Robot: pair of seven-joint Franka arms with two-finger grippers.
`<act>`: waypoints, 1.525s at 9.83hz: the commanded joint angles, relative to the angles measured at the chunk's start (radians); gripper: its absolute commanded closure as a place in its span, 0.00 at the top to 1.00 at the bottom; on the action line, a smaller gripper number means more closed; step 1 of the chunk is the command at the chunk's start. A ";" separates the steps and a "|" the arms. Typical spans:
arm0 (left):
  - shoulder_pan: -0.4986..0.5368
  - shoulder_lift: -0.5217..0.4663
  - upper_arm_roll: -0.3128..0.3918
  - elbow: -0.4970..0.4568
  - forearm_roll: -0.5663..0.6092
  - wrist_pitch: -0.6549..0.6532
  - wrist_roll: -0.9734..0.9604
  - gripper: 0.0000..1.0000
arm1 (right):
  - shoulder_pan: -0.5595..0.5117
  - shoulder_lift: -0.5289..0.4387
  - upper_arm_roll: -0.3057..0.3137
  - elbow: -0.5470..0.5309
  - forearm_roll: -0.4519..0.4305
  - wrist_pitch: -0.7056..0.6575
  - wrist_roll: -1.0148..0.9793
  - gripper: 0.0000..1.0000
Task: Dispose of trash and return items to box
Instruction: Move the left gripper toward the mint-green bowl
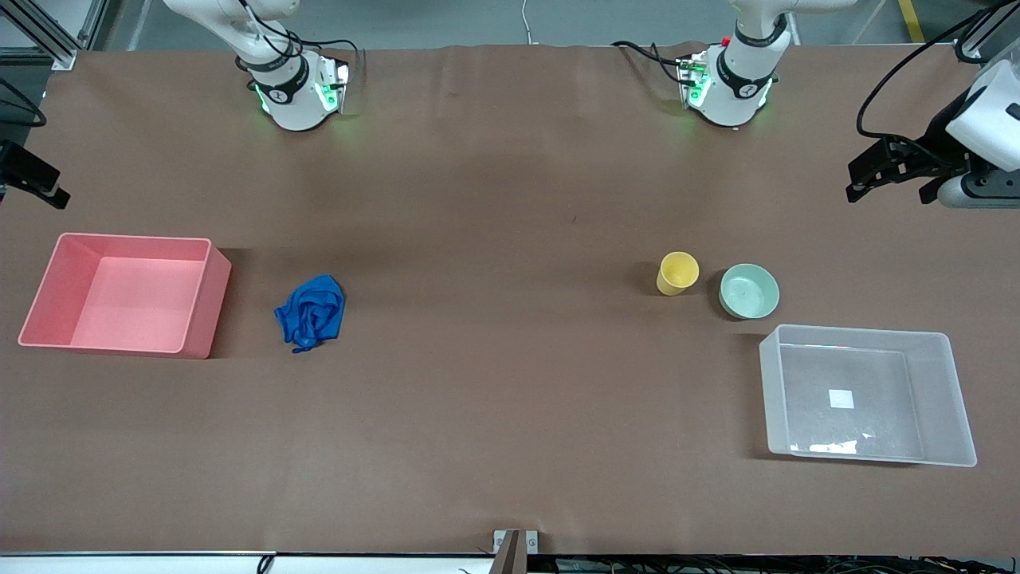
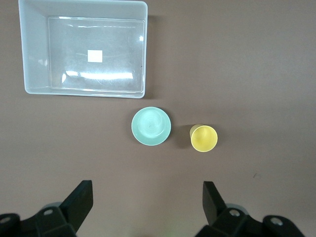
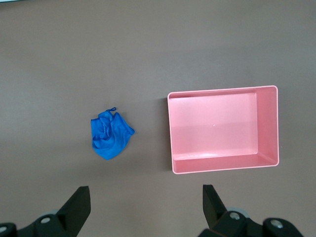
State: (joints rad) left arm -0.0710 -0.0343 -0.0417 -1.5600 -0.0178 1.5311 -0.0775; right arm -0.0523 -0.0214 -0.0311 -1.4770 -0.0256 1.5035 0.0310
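The blue cloth wad (image 1: pixel 311 311) lies on the table toward the right arm's end, beside the pink bin; it also shows in the right wrist view (image 3: pixel 110 135). The yellow cup (image 1: pixel 677 273) stands upright beside the mint-green bowl (image 1: pixel 749 291) toward the left arm's end; the left wrist view shows both cup (image 2: pixel 204 138) and bowl (image 2: pixel 151 126). The clear box (image 1: pixel 952 399) is empty, nearer to the front camera than the bowl, and shows in the left wrist view (image 2: pixel 34 74). My left gripper (image 2: pixel 148 197) is open, high over bare table. My right gripper (image 3: pixel 146 200) is open, high over bare table.
An empty pink rectangular bin (image 1: pixel 209 295) stands at the right arm's end of the table, also in the right wrist view (image 3: pixel 266 123). The brown table cover (image 1: pixel 510 399) is bare between the cloth and the cup. Both arm bases stand at the table's edge farthest from the front camera.
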 commanded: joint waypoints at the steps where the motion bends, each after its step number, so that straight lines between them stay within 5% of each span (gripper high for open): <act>1: -0.009 0.002 0.003 -0.034 0.001 0.009 -0.007 0.98 | -0.001 0.001 0.000 0.009 -0.007 -0.011 -0.010 1.00; 7: -0.003 -0.001 0.006 -0.052 0.002 0.014 -0.005 1.00 | 0.000 0.001 0.000 0.009 -0.007 -0.011 -0.008 1.00; 10: 0.004 -0.019 0.017 -0.309 0.002 0.249 0.005 1.00 | 0.002 0.003 0.000 0.011 -0.007 -0.006 -0.010 1.00; 13: 0.023 0.013 0.028 -0.642 0.002 0.622 0.008 1.00 | 0.060 0.039 0.002 -0.026 -0.004 0.012 -0.002 1.00; 15: 0.034 0.109 0.028 -0.718 0.002 0.785 0.010 1.00 | 0.135 0.111 0.002 -0.148 -0.002 0.156 0.076 1.00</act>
State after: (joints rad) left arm -0.0447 0.0202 -0.0149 -2.2245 -0.0173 2.2366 -0.0774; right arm 0.0405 0.0354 -0.0262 -1.5529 -0.0248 1.5801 0.0544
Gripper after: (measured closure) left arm 0.000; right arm 0.000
